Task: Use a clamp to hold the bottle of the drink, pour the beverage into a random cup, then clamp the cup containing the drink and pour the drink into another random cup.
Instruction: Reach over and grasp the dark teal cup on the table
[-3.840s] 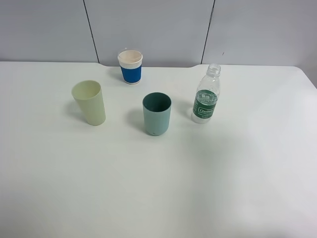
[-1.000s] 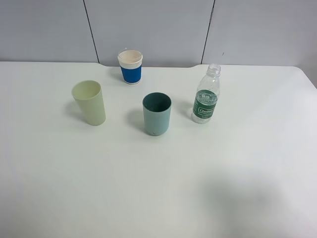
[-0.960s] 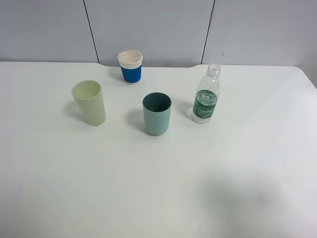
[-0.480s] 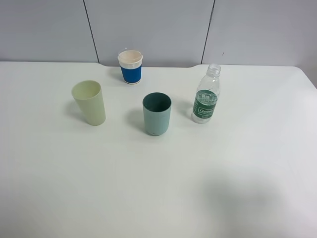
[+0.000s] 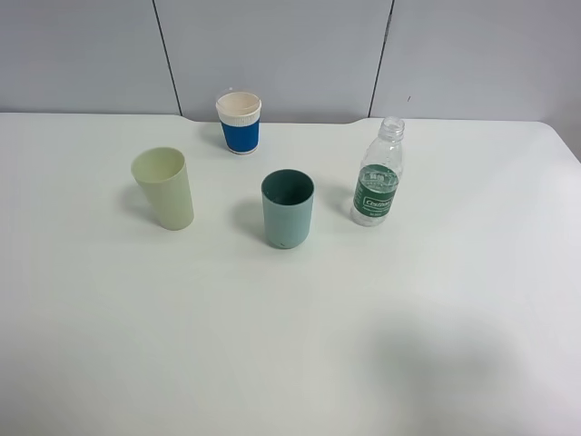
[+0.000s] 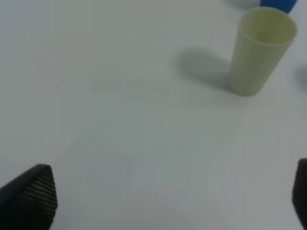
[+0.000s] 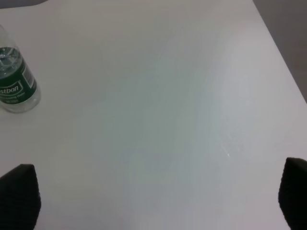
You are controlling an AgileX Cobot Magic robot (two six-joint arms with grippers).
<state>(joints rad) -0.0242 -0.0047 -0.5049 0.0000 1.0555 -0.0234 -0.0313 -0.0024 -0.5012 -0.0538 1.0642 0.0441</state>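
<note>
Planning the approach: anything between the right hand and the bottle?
Nothing: the right wrist view shows only bare table between the right hand and the bottle.

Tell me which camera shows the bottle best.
The exterior high view: the bottle stands whole and upright, right of the teal cup. The right wrist view catches only part of it, the green label and lower body. The left wrist view misses it.
</note>
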